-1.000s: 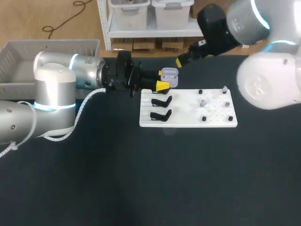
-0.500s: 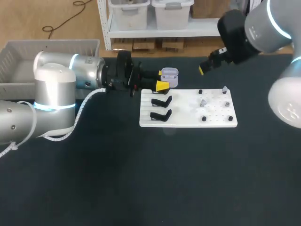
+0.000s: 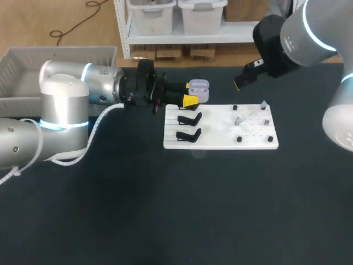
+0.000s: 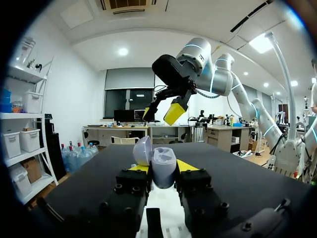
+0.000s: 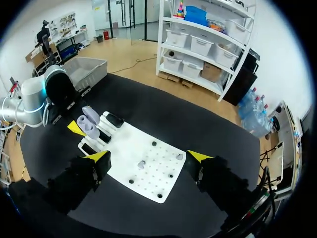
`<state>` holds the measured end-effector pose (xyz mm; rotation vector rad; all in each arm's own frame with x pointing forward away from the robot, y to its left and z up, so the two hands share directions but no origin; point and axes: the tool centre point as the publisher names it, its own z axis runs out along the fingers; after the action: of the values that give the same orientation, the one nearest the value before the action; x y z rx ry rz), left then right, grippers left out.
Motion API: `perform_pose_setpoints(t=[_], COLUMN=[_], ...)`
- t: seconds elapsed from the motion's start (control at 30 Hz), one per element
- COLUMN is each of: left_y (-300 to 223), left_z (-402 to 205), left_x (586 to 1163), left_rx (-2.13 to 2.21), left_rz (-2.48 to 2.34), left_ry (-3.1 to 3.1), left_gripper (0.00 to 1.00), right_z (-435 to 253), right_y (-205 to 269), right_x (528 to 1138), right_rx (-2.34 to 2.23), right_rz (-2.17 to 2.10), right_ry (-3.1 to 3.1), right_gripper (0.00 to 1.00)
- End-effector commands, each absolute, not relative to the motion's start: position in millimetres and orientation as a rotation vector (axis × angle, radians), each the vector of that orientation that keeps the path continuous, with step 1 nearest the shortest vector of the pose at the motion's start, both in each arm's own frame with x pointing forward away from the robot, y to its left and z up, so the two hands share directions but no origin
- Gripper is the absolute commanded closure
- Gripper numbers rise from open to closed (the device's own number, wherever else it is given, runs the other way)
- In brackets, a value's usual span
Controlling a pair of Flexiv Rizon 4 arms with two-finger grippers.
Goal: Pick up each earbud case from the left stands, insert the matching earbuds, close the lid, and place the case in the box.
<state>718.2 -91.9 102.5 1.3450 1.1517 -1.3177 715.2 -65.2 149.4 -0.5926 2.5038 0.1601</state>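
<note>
My left gripper [image 3: 191, 97] is shut on a lavender earbud case [image 3: 198, 90] whose lid stands open, just past the far left corner of the white board [image 3: 220, 118]. In the left wrist view the case [image 4: 164, 166] sits upright between the yellow fingertips [image 4: 186, 165]. Two empty black stands [image 3: 189, 118] are on the board's left side. Grey earbuds [image 3: 238, 120] rest among black pegs on its right side. My right gripper [image 3: 240, 83] hangs open high above the board's far edge, apart from the case; it [image 5: 148, 156] looks down on the board [image 5: 126, 144] and the case [image 5: 89, 122].
A grey plastic bin [image 3: 33, 72] stands at the table's far left, behind my left arm. The black tabletop in front of the board is bare.
My right gripper has drawn back from the case, moving right. The left arm and the case have stayed put.
</note>
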Motion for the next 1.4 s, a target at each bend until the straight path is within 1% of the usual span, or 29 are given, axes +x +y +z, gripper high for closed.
perform_pose_setpoints(t=[0.03,0.2,0.43,0.73,1.13,1.4], left_y=[-91.9,-91.9,-91.9,-91.9,-91.9,-91.9], left_z=[102.3,102.3,102.3,102.3,102.3,102.3], left_x=[718.7,718.7,718.7,718.7,718.7,718.7], left_rx=[1.346,1.346,1.346,1.346,1.346,1.346], left_rz=[-1.318,-1.318,-1.318,-1.318,-1.318,-1.318], left_ry=[1.152,1.152,1.152,1.152,1.152,1.152], left_gripper=[1.0,1.0,1.0,1.0,1.0,1.0], right_z=[148.8,148.8,148.3,133.3,86.4,67.8], right_y=[-64.4,-64.4,-68.4,-83.1,-106.5,-120.5], right_x=[712.3,712.3,750.0,776.7,758.9,754.8], right_rx=[-0.571,-0.571,-0.523,-0.407,-0.305,-0.249], right_rz=[0.11,0.11,0.018,-0.094,-0.194,-0.275], right_ry=[2.493,2.493,2.552,2.711,2.865,2.885], right_gripper=[0.0,0.0,0.0,0.0,0.0,0.0])
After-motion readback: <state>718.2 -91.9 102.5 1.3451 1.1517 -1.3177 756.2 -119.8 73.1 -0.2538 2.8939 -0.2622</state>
